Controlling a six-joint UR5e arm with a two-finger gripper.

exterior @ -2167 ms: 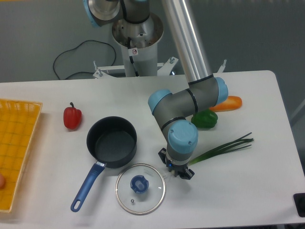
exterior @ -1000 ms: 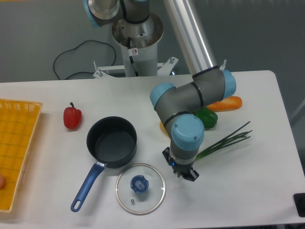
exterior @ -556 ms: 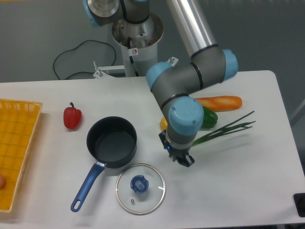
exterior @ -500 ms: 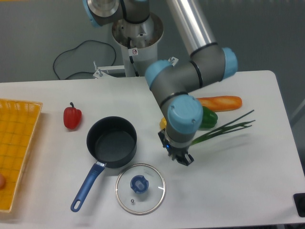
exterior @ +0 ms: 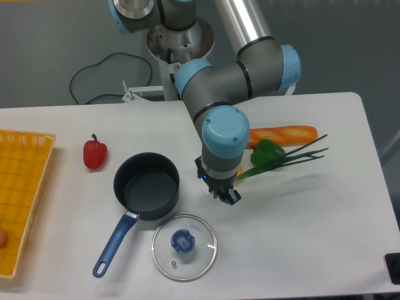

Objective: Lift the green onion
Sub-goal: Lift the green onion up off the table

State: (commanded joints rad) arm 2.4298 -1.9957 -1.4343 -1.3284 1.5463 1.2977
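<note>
End effector (exterior: 220,192) sits just right of the pot (exterior: 146,185), jaws closed on the bulb end of the green onion (exterior: 284,160), which appears lifted off the tabletop (exterior: 312,237). Stalk runs from the end effector out to the right and slightly up, leaf tips crossing in front of the green pepper (exterior: 265,152), just below the baguette (exterior: 282,134).

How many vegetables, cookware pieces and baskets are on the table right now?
Vegetables: 4, namely red pepper, green pepper, green onion, orange piece
Cookware: 2, namely pot, glass lid
Baskets: 1, namely yellow basket
Total: 7
</note>
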